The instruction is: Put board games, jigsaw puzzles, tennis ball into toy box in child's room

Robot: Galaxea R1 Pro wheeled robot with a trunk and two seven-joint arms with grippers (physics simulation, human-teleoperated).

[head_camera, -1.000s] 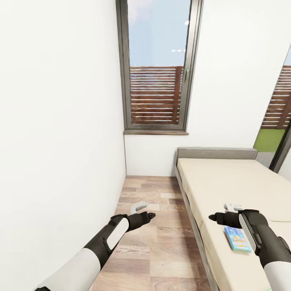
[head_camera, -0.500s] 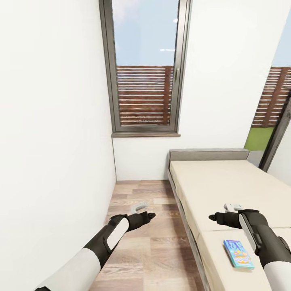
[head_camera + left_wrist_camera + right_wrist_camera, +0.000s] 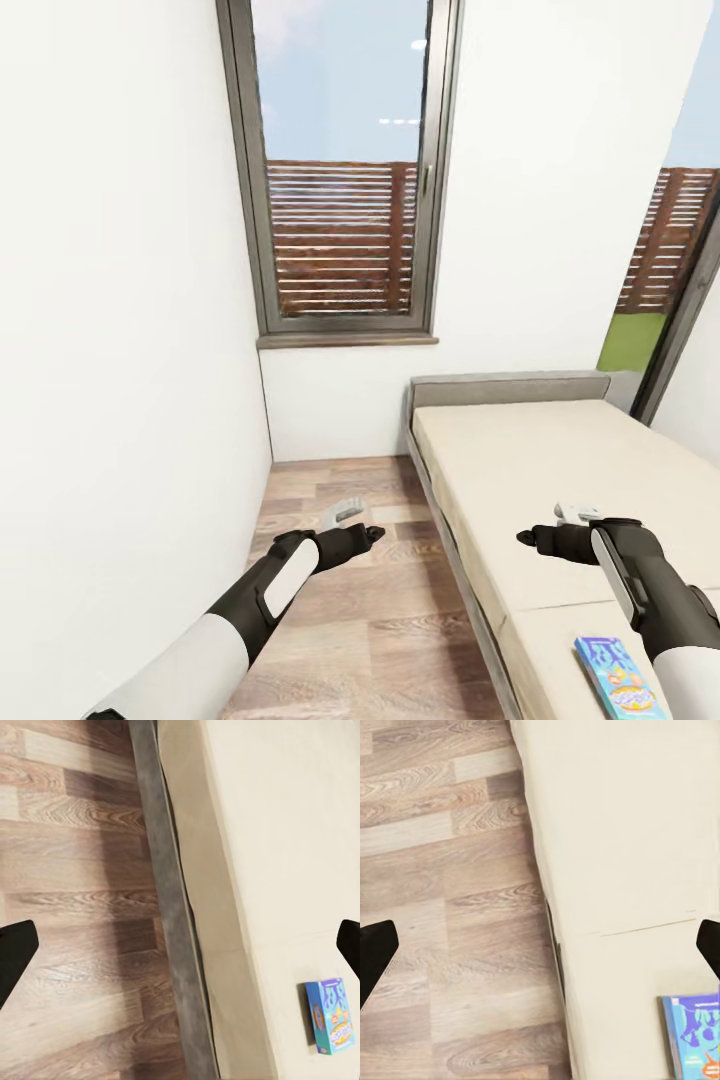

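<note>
One blue board game (image 3: 622,680) flat on bed (image 3: 520,450), 5 o'clock. Left gripper (image 3: 372,534), right gripper (image 3: 524,538): fingers spread wide, holding nothing.

- The bed (image 3: 530,460), cream-topped with a grey frame, stands on the wood floor (image 3: 370,610).
- A blue game box (image 3: 620,680) lies flat on the bed.

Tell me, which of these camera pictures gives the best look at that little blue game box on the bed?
The left wrist view: the blue game box lies whole on the bed, with its printed face clear. The head view cuts it off at the bottom edge beside the right arm. The right wrist view catches only part of the box.
</note>
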